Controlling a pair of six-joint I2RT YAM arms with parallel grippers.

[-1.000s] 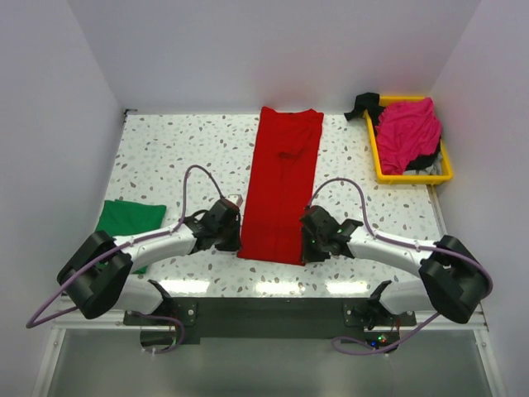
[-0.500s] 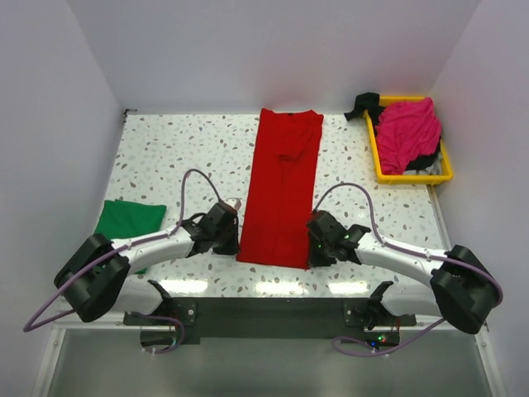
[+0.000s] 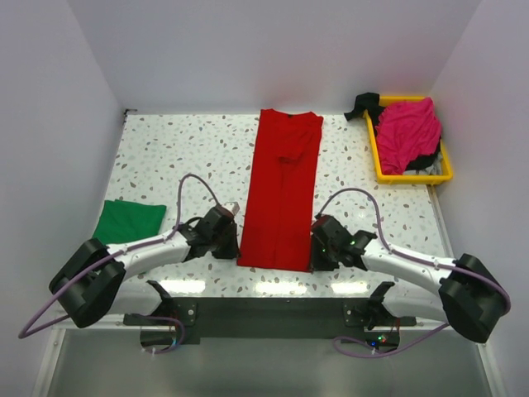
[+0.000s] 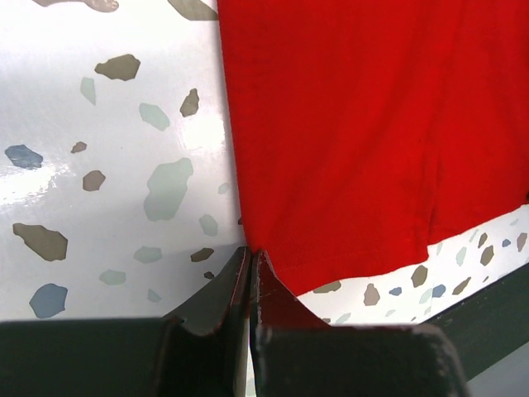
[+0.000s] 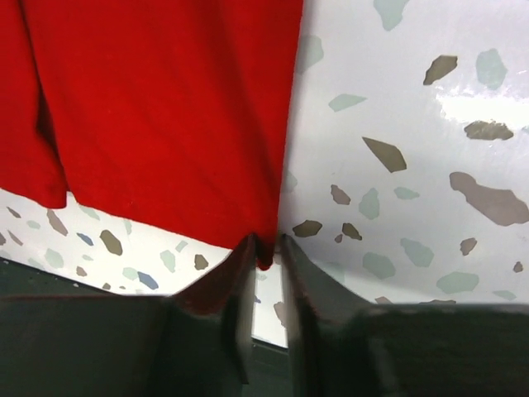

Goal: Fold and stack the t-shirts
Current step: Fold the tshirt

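A bright red t-shirt (image 3: 283, 182), folded into a long narrow strip, lies flat down the middle of the table. My left gripper (image 3: 231, 245) is at its near left corner. In the left wrist view the gripper (image 4: 250, 251) is shut, with the red cloth (image 4: 355, 124) running into its tips. My right gripper (image 3: 317, 253) is at the near right corner. In the right wrist view it (image 5: 269, 240) stands slightly open, the shirt (image 5: 165, 107) corner hanging between its jaws. A folded green t-shirt (image 3: 130, 220) lies at the left. A magenta-pink t-shirt (image 3: 407, 132) is heaped in the yellow tray (image 3: 413, 177).
The yellow tray stands at the back right against the wall, with a black cloth (image 3: 361, 104) draped over its far left corner. The table's near edge (image 3: 264, 288) runs just behind both grippers. White walls close in the table on three sides.
Both grippers have drawn back toward the near edge of the table. The red t-shirt's near hem has slid slightly nearer with them.
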